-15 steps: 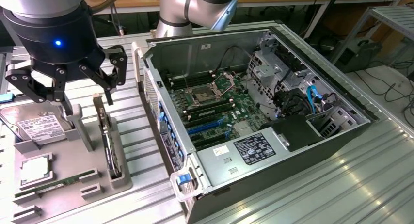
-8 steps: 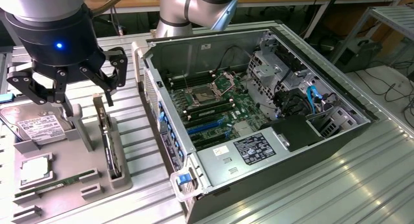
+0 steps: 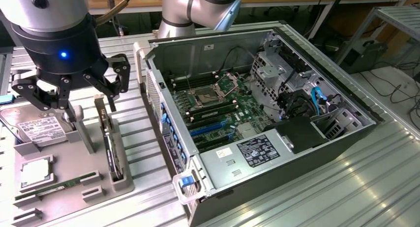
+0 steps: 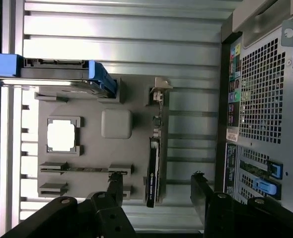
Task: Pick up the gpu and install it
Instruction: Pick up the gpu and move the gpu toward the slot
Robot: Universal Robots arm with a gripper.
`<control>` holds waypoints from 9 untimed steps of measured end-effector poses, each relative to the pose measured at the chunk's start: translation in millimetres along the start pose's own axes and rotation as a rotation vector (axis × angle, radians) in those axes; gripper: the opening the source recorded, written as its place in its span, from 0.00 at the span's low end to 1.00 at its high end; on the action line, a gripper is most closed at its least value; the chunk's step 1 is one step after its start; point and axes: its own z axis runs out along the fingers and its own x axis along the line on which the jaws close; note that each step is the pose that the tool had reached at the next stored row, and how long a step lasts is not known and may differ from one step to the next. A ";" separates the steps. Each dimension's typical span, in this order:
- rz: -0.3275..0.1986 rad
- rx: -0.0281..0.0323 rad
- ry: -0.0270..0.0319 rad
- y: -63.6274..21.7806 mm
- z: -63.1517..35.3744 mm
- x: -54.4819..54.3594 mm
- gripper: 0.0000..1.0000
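Black gripper [image 3: 88, 109] hangs open-jawed above the gpu [image 3: 108, 138], standing on edge in a grey tray [image 3: 66, 160] beside a computer case [image 3: 295, 187].

Hard drive [image 3: 33, 131] at left edge of the exterior view: cut by frame, upper part behind gripper [image 3: 87, 108]. Gpu [image 3: 110, 143] lower edge hidden in gray tray [image 3: 72, 185]. Case label [image 3: 261, 151] text too small to read.

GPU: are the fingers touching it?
Apart. Wrist view: the open fingers straddle the gpu, with bare holder showing on both sides of it.
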 end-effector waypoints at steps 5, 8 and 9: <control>0.000 0.0000 0.0000 -0.9 9.0 0.2 0.66; 0.001 0.0002 0.0001 -1.1 14.3 0.4 0.66; 0.001 0.0002 0.0001 -1.2 16.1 0.4 0.66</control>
